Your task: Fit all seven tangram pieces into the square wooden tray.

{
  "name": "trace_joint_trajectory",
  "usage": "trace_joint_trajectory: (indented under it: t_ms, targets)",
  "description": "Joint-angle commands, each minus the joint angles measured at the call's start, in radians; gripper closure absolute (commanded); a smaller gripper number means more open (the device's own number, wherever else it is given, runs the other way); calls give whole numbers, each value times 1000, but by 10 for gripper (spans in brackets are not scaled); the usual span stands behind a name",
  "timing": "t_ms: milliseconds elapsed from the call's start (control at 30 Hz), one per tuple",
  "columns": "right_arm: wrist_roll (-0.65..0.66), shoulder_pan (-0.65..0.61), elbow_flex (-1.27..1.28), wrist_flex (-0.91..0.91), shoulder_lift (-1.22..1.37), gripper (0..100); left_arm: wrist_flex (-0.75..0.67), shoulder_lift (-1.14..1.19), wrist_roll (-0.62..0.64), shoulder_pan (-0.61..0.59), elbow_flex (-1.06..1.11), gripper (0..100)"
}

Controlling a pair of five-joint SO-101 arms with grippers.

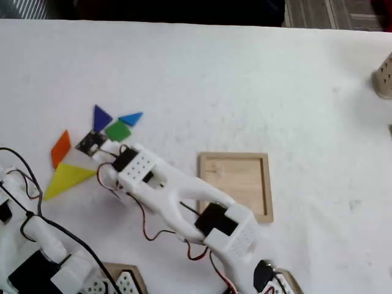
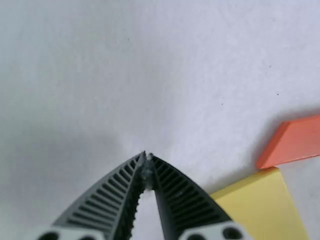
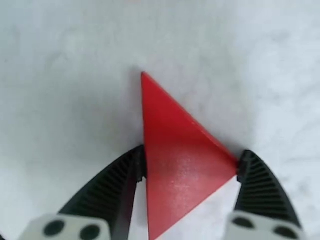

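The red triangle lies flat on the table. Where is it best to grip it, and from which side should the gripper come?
Probably from straight above, since the red triangle lies flat and thin. It has no parallel edges, so press one finger on the long edge and the other on the opposite corner. The right gripper stands that way.

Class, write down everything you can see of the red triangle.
The red triangle is a flat, smooth, slightly glossy piece, plastic by its look, with straight edges and sharp corners. It lies on the white table, one corner pointing away from the right pincer. The pincer's dark ribbed fingers touch it on both sides: one on a straight edge, the other on a corner. Its near end runs out of frame.
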Motion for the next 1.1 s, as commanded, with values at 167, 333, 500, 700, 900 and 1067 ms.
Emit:
trace_joint_trajectory:
  t_ms: [167, 333, 500, 700, 900, 1067]
  targets:
    - [6, -10, -9, 16, 4, 807, -20, -8, -8, 12, -3, 976]
    - [6, -7, -9, 39, 10, 807, -20, -8, -8, 12, -3, 976]
    - [6, -7, -9, 41, 12, 807, -20, -8, -8, 12, -3, 976]
    - [5, -7, -8, 41, 12, 815, -20, -8, -8, 12, -3, 976]
    - [5, 4, -8, 41, 12, 884, -20, -8, -8, 12, -2, 976]
    - [5, 4, -8, 41, 12, 879, -20, -8, -8, 12, -2, 976]
